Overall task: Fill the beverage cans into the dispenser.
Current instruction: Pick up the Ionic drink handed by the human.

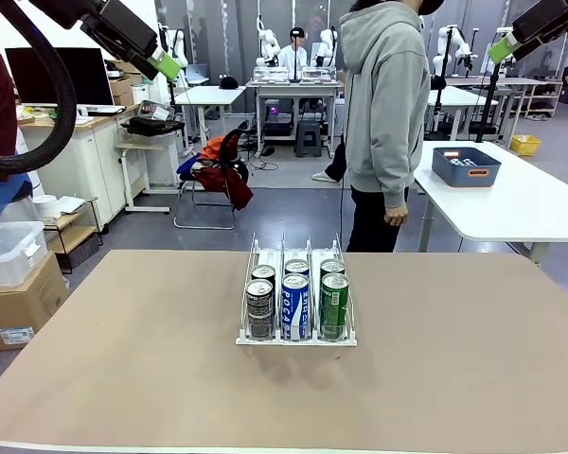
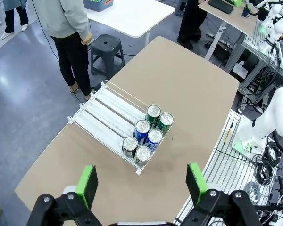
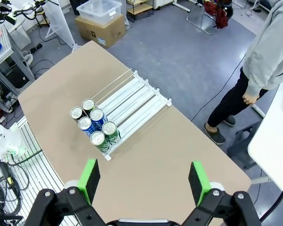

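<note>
The clear three-lane dispenser (image 1: 296,333) stands in the middle of the brown table (image 1: 123,359). Several beverage cans fill its near end, two per lane: dark grey (image 1: 259,309), blue (image 1: 294,305) and green (image 1: 334,305) in front. My left gripper (image 1: 166,64) hangs high at the upper left, open and holding nothing. My right gripper (image 1: 502,47) is high at the upper right, also open with nothing in it. From the left wrist, the open gripper (image 2: 142,176) looks down on the dispenser (image 2: 108,115) and its cans (image 2: 148,134). From the right wrist, the open gripper (image 3: 144,176) looks down on the dispenser (image 3: 137,101) and its cans (image 3: 95,125).
A person in a grey hoodie (image 1: 383,123) stands just beyond the table's far edge, side-on. A blue tub (image 1: 465,165) sits on a white table (image 1: 521,203) at the right. A clear bin (image 1: 9,251) and a cardboard box (image 1: 14,307) stand at the left.
</note>
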You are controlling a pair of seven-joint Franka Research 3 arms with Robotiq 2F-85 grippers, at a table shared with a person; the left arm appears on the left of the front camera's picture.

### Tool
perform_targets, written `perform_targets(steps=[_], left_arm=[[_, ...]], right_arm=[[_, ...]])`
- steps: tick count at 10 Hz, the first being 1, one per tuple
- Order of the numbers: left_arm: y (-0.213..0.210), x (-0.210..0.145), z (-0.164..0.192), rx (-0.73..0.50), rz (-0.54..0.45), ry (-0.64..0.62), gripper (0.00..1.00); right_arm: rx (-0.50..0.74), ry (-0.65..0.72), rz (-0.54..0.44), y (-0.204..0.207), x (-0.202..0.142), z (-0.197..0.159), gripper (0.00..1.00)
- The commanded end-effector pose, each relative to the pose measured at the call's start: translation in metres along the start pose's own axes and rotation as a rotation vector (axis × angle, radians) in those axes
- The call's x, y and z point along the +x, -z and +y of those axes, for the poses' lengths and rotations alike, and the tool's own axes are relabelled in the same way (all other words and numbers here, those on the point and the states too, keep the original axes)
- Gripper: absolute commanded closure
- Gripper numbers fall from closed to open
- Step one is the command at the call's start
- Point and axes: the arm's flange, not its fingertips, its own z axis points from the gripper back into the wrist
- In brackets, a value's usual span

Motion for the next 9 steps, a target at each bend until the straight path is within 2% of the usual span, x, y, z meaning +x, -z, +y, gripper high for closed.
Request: perform_targets(steps=[1,9], left_arm=[[-0.0001,-0.0006,-0.0008,-0.012,-0.001,-0.005,0.00],[-0.0001,-0.0006,-0.0008,-0.012,-0.001,-0.005,0.00]], right_arm=[[-0.004,0.003,-0.009,-0.0001,-0.0011,0.0002,0.00],[-0.004,0.003,-0.009,-0.0001,-0.0011,0.0002,0.00]])
